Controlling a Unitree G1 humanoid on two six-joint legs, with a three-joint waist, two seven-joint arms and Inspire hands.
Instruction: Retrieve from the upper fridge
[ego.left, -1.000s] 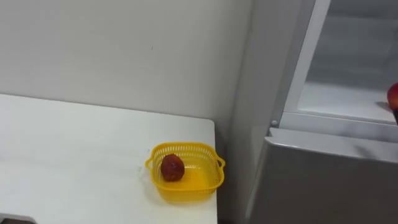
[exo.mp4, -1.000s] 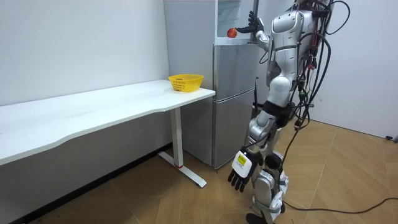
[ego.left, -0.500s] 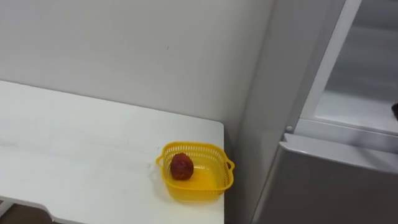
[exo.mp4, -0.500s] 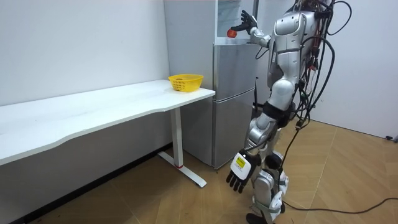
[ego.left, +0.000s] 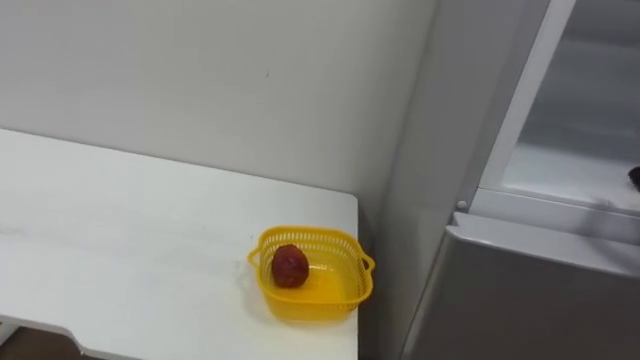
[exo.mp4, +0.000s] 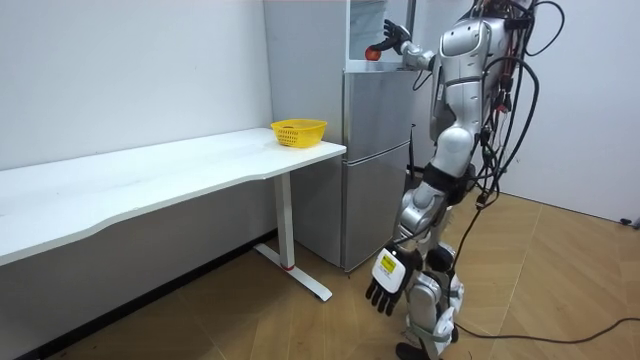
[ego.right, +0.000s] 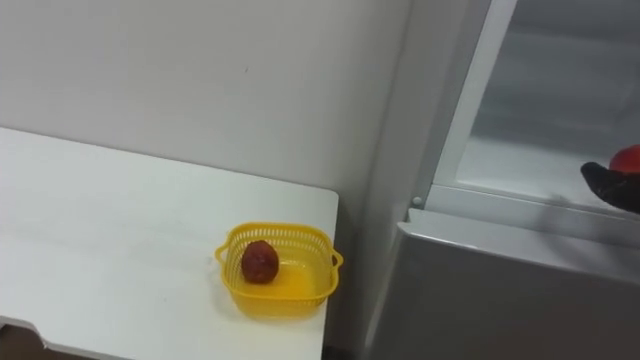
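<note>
I stand in front of the grey fridge (exo.mp4: 375, 150), whose upper compartment (ego.left: 575, 150) is open with a bare white shelf. My right hand (ego.right: 612, 186) is raised at the opening's front edge, its dark fingers open beside a red fruit (ego.right: 628, 158); the room view shows the right hand (exo.mp4: 392, 38) and the red fruit (exo.mp4: 372, 53) at the top of the fridge. A second dark red fruit (ego.left: 290, 266) lies in the yellow basket (ego.left: 300, 233) on the white table's corner. My left hand (exo.mp4: 385, 283) hangs open by my leg.
The white table (ego.left: 120, 230) runs along the wall, to the left of the fridge, with the basket at its end nearest the fridge. The shut lower fridge door (ego.left: 530, 290) is below the open compartment. In the room view, wooden floor (exo.mp4: 250, 320) lies around me.
The head view has shifted, so the basket sits further right in the picture. My right hand has tilted slightly at the fridge opening, still open beside the red fruit. The left hand still hangs.
</note>
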